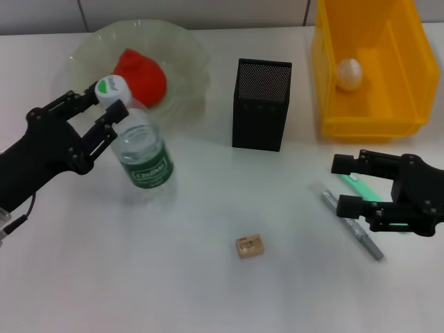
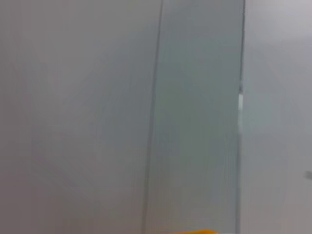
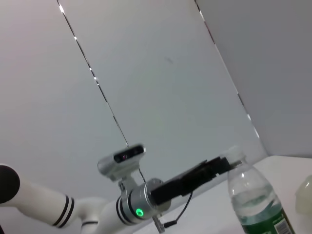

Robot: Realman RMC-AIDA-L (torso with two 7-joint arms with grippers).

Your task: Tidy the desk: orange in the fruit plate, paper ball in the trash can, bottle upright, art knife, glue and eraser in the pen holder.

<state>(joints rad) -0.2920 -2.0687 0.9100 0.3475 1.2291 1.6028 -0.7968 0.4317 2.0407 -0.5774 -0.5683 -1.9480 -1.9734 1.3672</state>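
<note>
On the white desk [image 1: 125, 277], the left gripper [image 1: 111, 104] clamps the cap end of the bottle [image 1: 142, 152], which stands upright just beside the fruit plate [image 1: 187, 62]. Two jobs look done: the orange [image 1: 142, 73] sits in the plate and the paper ball [image 1: 349, 73] lies inside the trash can [image 1: 368, 118]. Near the right edge, the right gripper [image 1: 340, 184] hovers with fingers spread over what appears to be the art knife [image 1: 354, 229] and a green item, perhaps the glue [image 1: 357, 186]. Both remain outside the pen holder [image 1: 261, 104], as does the eraser [image 1: 249, 246], lying alone mid-desk.
</note>
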